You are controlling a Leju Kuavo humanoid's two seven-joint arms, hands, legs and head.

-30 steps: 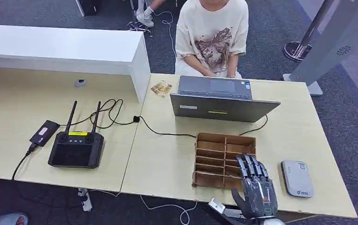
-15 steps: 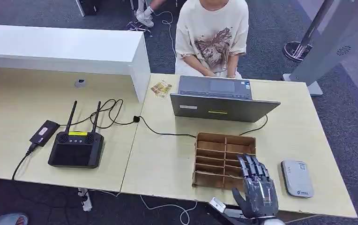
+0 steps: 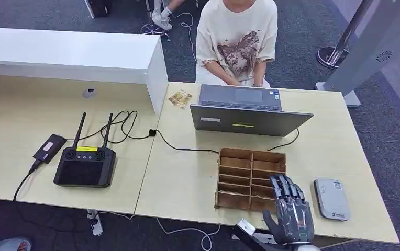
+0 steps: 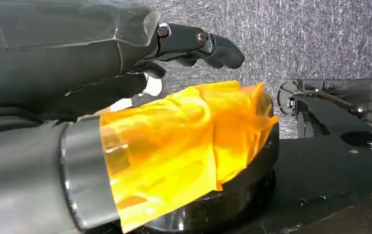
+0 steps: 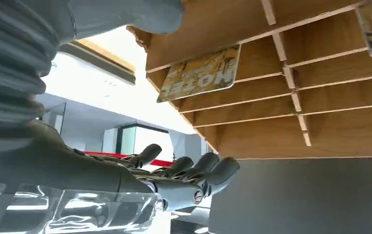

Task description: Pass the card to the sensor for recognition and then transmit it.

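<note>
Pale wooden table (image 3: 187, 178) on grey carpet (image 3: 391, 125), white counter (image 3: 72, 52) beside.

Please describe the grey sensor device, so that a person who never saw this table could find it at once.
On the light wooden table, find the open laptop before the seated person, then the brown slotted wooden box nearer the robot. The sensor lies flat beside that box, past the right hand: a small pale grey slab with rounded corners.

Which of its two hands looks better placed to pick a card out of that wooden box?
The right robot hand: it hovers open at the wooden box, close to a card. The left robot hand hangs toward the floor.
</note>
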